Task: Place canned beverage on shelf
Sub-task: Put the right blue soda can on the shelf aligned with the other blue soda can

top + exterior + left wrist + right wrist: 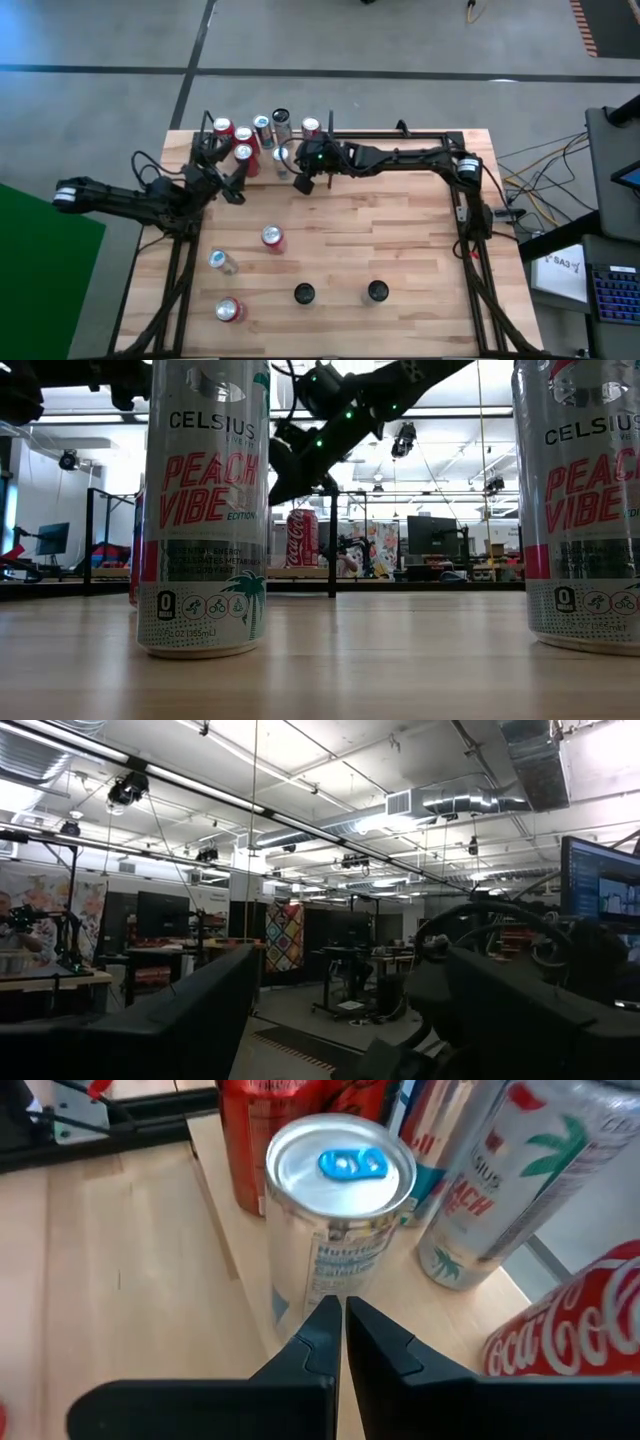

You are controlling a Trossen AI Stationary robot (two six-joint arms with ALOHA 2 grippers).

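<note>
A silver canned beverage with a blue tab (pixel 340 1165) stands upright on its base on the shelf's light wood board (pixel 470 1305), among red and silver cans. In the high view this can (pixel 283 158) is at the table's far left part, on the shelf (pixel 262 172) with its thin black rods. My right gripper (pixel 343 1308) is shut with nothing between its fingers. It hangs in the air just short of the can, slanting down toward it (pixel 301 182). My left gripper (pixel 340 1020) is open over the table's left side (pixel 236 188), pointing up into the room.
Several more cans stand on the shelf, among them a red one (pixel 222 127) and a Coca-Cola can (pixel 570 1330). Loose cans are on the table: two red ones (pixel 272 237), a silver one lying down (pixel 222 262), and two dark-topped ones near the front edge (pixel 304 293) (pixel 377 291).
</note>
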